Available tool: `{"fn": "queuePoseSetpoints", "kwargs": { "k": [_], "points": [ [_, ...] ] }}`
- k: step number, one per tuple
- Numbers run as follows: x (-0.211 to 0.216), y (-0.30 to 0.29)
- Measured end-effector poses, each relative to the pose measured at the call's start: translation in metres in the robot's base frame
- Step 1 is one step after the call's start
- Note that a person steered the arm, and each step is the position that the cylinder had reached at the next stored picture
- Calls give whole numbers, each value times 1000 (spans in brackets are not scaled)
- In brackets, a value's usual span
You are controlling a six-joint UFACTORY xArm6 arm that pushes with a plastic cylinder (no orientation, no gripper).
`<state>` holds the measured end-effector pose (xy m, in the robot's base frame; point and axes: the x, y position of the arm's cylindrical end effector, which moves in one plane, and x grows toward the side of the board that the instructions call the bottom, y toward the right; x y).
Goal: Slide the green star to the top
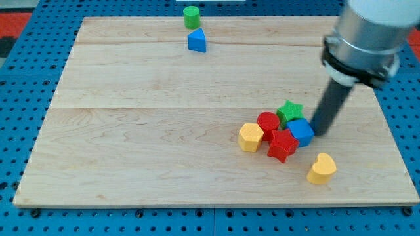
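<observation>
Touching blue cube [301, 131] — my tip [319, 133]; green star [289, 111] up-left

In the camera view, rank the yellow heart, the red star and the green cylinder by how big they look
1. red star and yellow heart: about alike, and both are nearer the view's bottom.
2. green cylinder, smallest, at the view's top.

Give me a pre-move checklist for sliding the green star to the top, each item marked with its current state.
1. Green star in sight, top of the cluster: ok.
2. My tip behind the star for an upward push: not ok; it sits to the view's right, beside the blue cube.
3. Star apart from neighbours: not ok; the red cylinder and blue cube crowd it.
4. Board above the star open: ok.
5. Green cylinder and blue triangular block off the straight-up path: ok, both far to the view's left.
6. Tip touching the blue cube: cannot tell.
</observation>
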<state>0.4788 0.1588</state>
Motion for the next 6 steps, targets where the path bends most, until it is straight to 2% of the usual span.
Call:
{"fn": "queuePoseSetpoints", "kwargs": {
  "k": [1,2,3,4,5,6],
  "points": [
    [-34,-33],
    [-35,-90],
    [-19,-96],
    [-22,-146],
    [-59,-163],
    [-90,-152]
  ]
}}
